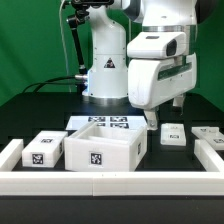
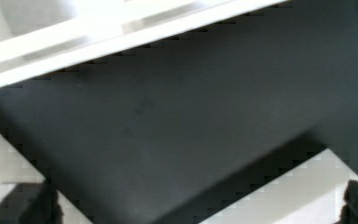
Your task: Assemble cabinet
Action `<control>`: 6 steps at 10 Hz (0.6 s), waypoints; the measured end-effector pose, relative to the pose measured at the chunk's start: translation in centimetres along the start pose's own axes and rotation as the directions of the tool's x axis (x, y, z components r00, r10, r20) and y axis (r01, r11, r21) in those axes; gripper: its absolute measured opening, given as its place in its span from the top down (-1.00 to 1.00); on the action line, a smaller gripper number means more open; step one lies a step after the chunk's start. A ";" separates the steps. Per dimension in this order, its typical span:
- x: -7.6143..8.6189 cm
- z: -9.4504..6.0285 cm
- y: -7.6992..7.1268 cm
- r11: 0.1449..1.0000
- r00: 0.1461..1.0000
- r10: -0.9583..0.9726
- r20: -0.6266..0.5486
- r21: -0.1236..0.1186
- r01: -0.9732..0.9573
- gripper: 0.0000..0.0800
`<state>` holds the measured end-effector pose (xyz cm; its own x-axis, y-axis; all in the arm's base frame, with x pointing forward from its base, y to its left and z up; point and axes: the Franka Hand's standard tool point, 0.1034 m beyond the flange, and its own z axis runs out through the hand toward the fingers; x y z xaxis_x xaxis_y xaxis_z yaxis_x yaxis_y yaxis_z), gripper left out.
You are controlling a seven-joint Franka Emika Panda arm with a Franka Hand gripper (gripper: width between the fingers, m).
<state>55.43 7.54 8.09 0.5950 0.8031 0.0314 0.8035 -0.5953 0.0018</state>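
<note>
The cabinet body (image 1: pixel 105 150), a large open white box with a tag on its front, stands in the middle of the table. A smaller white tagged block (image 1: pixel 42 150) lies at its left in the exterior view. Two small tagged blocks (image 1: pixel 172 133) (image 1: pixel 207 133) lie at its right. My gripper (image 1: pixel 165 113) hangs above the table behind the body's right end, near the first small block, and touches nothing. In the wrist view my gripper (image 2: pixel 194 208) is open and empty, with dark table between the fingertips (image 2: pixel 23 205).
The marker board (image 1: pixel 105 123) lies flat in front of the robot base (image 1: pixel 104 70). Low white border rails run along the left (image 1: pixel 10 152), front (image 1: pixel 110 182) and right (image 1: pixel 210 155). Blurred white edges (image 2: pixel 87 40) (image 2: pixel 309 185) cross the wrist view; I cannot tell which parts they are.
</note>
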 end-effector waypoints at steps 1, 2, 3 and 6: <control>0.0 0.0 0.0 1.000 1.000 0.000 0.000 0.000 0.000 -1.00; 0.0 0.0 0.0 1.000 1.000 0.000 0.000 0.000 0.000 -1.00; 0.0 0.0 0.0 1.000 1.000 0.000 0.000 0.000 0.000 -1.00; 0.0 0.0 0.0 1.000 1.000 0.000 0.000 0.000 0.000 -1.00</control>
<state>55.44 7.52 8.09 0.5953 0.8029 0.0313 0.8033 -0.5956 0.0020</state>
